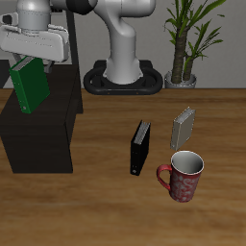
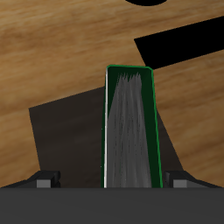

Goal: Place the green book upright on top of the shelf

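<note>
You are holding open jaws around green book (image 1: 29,87) at upper edge, book standing upright on shelf (image 1: 38,130) top. Book seeming stiff, thin, light; smooth covers maybe slipping, so keep any grip central.

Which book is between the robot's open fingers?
The green book, standing on the dark shelf. The black book and the small grey book stand on the table.
</note>
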